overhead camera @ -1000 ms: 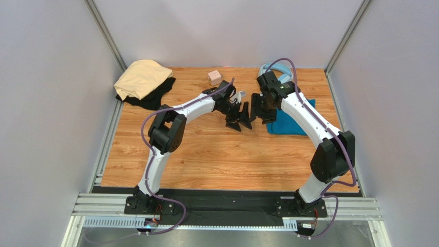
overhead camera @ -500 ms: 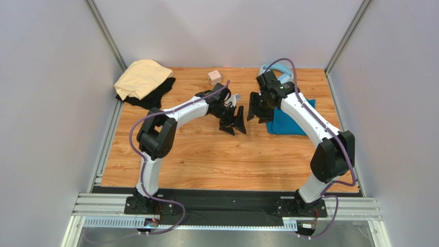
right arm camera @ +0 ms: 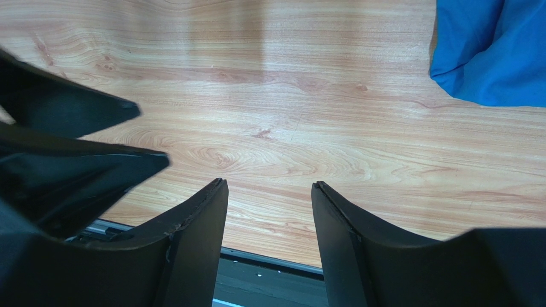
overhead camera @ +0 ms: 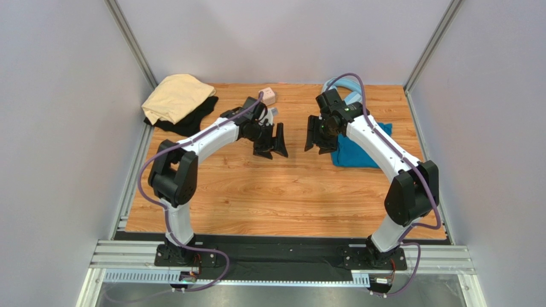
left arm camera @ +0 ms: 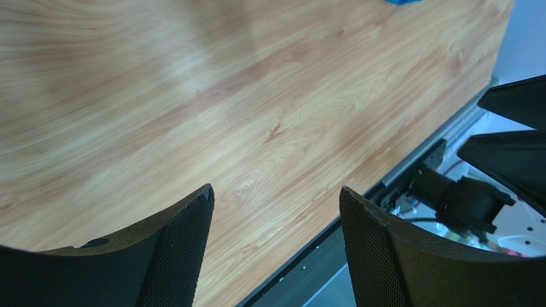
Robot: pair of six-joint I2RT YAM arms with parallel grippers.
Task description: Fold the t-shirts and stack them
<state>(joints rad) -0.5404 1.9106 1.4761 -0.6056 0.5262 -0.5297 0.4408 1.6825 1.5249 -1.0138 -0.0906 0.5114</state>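
Observation:
A folded teal-blue t-shirt [overhead camera: 359, 150] lies at the right of the table, partly under the right arm; its edge shows in the right wrist view [right arm camera: 493, 51]. A pale tan t-shirt [overhead camera: 174, 96] lies crumpled on a black t-shirt [overhead camera: 189, 121] at the back left. My left gripper [overhead camera: 272, 144] hangs open above bare wood near the middle, empty [left arm camera: 275, 192]. My right gripper [overhead camera: 318, 135] faces it from the right, open and empty [right arm camera: 269, 185], just left of the teal-blue shirt.
A small pink cube [overhead camera: 268, 96] sits at the back centre, just behind the left arm. Light-blue headphones [overhead camera: 339, 84] lie at the back right behind the right arm. Grey walls close in the wooden table [overhead camera: 282, 192] on three sides.
The left arm has swung left and back, drawing its open gripper away from the right one. The right gripper has shifted slightly left and stays open.

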